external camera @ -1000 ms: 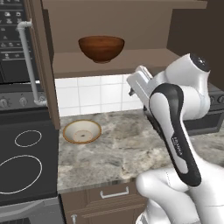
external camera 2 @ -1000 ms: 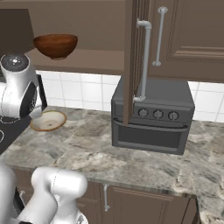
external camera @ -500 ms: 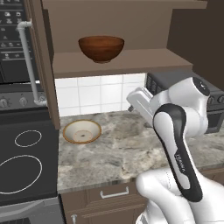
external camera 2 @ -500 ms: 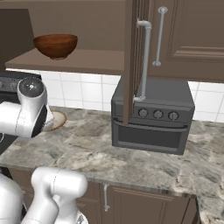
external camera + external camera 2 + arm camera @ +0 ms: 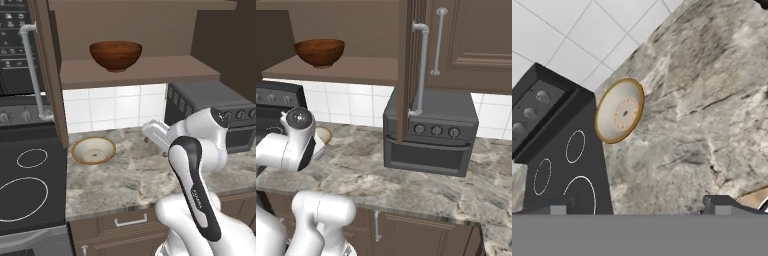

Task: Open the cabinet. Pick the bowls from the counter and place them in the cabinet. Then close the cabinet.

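Your gripper (image 5: 637,207) hangs over the counter (image 5: 150,175) with its jaws spread wide and nothing between them; you can see the cream-white bowl (image 5: 619,111) on the stone beside the stovetop (image 5: 25,185); the reddish-brown bowl (image 5: 115,55) sits on the shelf of the open cabinet (image 5: 140,72).

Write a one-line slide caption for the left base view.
Wooden bowl shelved in the open cabinet; cream bowl waits on the counter.

A glossy reddish-brown bowl (image 5: 115,55) is seen in the dark brown cabinet (image 5: 140,71); a tan-rimmed, cream-white bowl (image 5: 93,150) on the grey-beige marbled counter (image 5: 135,175); white rings on the black stovetop (image 5: 25,185).
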